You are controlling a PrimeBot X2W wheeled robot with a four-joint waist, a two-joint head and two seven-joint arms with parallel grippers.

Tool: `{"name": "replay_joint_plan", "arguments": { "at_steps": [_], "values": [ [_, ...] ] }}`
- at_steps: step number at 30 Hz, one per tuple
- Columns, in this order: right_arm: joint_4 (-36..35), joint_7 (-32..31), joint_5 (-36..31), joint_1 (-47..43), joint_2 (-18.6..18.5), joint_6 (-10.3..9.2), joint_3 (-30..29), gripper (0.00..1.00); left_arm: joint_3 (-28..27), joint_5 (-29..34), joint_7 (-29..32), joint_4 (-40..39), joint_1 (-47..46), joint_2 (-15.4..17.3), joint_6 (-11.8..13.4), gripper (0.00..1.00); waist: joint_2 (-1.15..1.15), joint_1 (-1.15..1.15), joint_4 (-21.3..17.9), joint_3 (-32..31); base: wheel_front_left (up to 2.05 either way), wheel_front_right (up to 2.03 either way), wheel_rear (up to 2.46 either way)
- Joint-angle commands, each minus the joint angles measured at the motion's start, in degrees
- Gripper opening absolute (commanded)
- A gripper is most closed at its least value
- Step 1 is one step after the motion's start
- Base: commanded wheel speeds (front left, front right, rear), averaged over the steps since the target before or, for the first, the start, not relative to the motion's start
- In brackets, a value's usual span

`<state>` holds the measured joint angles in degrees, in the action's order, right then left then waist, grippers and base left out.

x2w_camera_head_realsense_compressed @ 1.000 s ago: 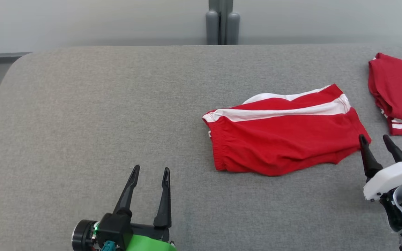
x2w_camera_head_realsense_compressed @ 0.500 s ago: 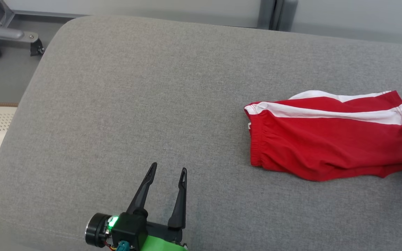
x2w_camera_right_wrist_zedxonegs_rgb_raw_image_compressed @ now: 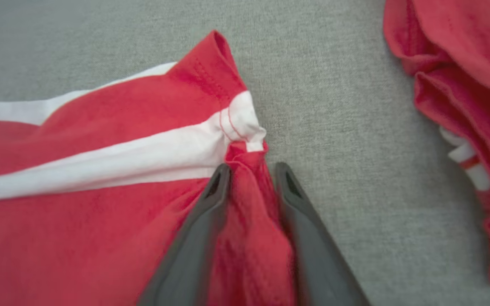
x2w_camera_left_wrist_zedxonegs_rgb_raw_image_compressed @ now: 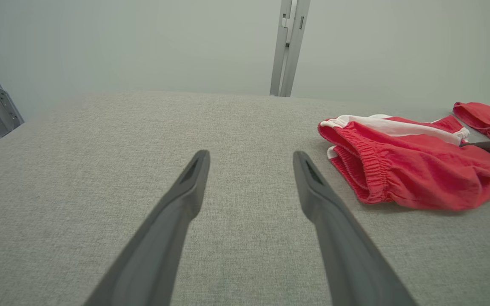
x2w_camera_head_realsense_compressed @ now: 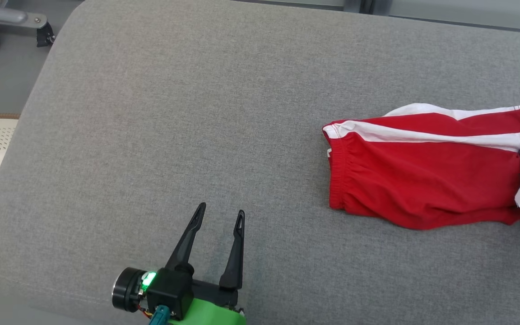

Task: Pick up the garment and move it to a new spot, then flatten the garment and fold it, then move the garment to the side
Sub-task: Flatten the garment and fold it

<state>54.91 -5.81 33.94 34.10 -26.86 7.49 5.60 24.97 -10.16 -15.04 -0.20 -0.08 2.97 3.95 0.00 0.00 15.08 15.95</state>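
heads up: right gripper sits at the right hem corner of the red shorts, jaws drawn narrow with a ridge of red cloth bunched between them, just under the white stripe. looks like a pinch, how firm i can't tell

shorts lie mostly flat on the right side of the grey pad, waistband end facing left. left gripper is spread wide, holding nothing, over bare pad at near left, well apart from the shorts

what can bite you from here:
- bite is small and right at the corner. lift fast and the cloth likely slides out of the jaws
- you may have only the top layer. then the leg opens on the lift and the thing hangs lopsided, more flattening work later
- one-corner lift means the waistband end trails. pad fabric looks grippy, so dragging low could pull the cloth out of the pinch
- second red garment lies near, just right of the gripper. swing right or go in for a re-grip and you could snag it

i'd lift slow and check both layers come up
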Motion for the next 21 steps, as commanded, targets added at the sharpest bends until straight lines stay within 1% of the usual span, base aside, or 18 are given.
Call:
{"name": "replay_joint_plan", "arguments": {
  "at_steps": [1,7,14,15,18,21],
  "values": [
    [1.59,-1.43,0.27,-3.76,1.70,-0.09,1.87,0.00,-0.11,0.24,-0.16,0.20,-0.83,-0.05,-0.32,1.00,0.00,0.00,-0.79,-0.26,0.00,0.00,0.00],
    [-1.11,2.28,0.83,-4.00,-1.47,-0.10,4.61,0.00,-0.12,0.10,-0.16,1.22,0.28,-0.05,-0.50,1.00,0.00,0.00,-3.54,-2.55,0.00,0.00,0.00],
    [-5.29,5.19,-0.68,-2.90,-7.07,-0.08,7.08,0.00,0.14,-0.07,-0.16,2.11,1.65,-0.04,-0.54,1.00,0.00,0.00,-6.33,-6.01,0.00,0.00,0.00],
    [-6.95,5.35,-1.26,-2.34,-8.20,-0.08,7.87,0.00,0.31,-0.20,-0.16,2.38,2.03,-0.05,-0.51,1.00,0.00,0.00,-6.75,-6.81,0.00,0.00,0.00],
    [-10.46,5.09,-2.12,-1.36,-8.97,-0.07,9.27,0.00,0.48,-0.49,-0.16,2.90,2.18,-0.03,-0.42,1.00,0.00,0.00,-7.13,-7.88,0.00,0.00,0.00],
    [-14.52,4.29,-3.10,-0.36,-7.98,-0.07,10.59,0.00,0.65,-0.85,-0.16,3.28,2.46,-0.03,-0.34,1.00,0.00,0.00,-7.26,-8.85,0.00,0.00,0.00]
  ]
}}
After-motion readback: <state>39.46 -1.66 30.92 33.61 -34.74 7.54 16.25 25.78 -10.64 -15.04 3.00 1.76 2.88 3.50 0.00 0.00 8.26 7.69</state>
